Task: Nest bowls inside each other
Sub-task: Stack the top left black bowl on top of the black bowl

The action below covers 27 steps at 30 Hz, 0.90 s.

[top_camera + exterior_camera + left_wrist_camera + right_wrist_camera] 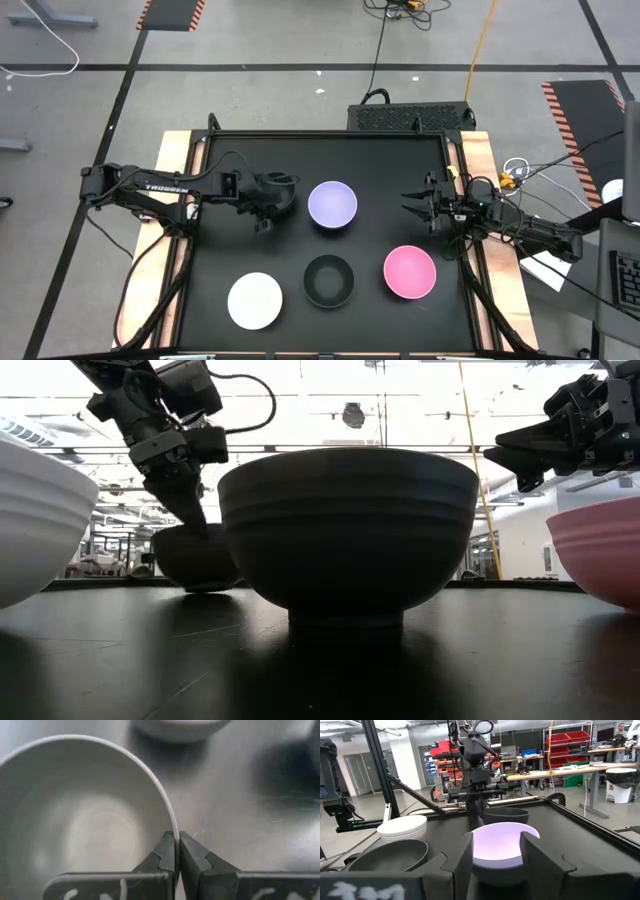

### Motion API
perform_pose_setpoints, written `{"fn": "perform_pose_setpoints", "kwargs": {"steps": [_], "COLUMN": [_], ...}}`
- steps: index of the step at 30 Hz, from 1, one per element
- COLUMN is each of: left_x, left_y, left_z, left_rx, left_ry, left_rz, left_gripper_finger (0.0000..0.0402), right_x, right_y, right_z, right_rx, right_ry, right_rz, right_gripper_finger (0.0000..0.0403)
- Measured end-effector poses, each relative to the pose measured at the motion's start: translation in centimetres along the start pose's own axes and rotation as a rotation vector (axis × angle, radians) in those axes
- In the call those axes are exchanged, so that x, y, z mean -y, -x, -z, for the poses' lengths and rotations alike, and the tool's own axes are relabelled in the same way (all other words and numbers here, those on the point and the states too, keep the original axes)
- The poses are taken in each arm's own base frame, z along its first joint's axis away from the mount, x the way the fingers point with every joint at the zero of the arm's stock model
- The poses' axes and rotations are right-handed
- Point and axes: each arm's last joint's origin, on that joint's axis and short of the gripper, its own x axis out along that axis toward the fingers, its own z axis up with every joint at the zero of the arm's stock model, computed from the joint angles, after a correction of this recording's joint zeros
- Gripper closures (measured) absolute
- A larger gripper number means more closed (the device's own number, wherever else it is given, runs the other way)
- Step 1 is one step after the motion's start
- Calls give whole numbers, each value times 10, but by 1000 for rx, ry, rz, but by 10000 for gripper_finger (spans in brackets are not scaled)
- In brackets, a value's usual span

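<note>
1. While the right gripper (418, 203) hangs to the right of the lavender bowl (332, 205) with jaws spread, the left gripper (268, 203) pinches a black bowl's (280, 184) rim.
2. Nearer the front edge than the lavender bowl sit a white bowl (254, 300), a second black bowl (329, 279) and a pink bowl (410, 271).

One camera looks straight down; another sits at tabletop level, close in front of the middle black bowl (348, 530); both share it.
</note>
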Motion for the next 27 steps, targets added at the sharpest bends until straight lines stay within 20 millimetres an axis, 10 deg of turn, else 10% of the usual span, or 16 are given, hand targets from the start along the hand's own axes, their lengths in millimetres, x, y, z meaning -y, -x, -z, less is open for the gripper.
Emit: {"fn": "perform_pose_setpoints", "kwargs": {"steps": [10,27], "left_x": [13,40], "left_y": [5,83], "left_z": [-10,15], "left_rx": [132,480], "left_ry": [-155,-262], "left_rz": [-60,-5], "left_gripper_finger": [396,396], "right_x": [0,1], "right_y": [-1,-2], "right_z": [1,2], "right_rx": [-10,-28], "right_ry": [-11,-17], "right_rz": [0,-3], "right_gripper_finger": [250,250]}}
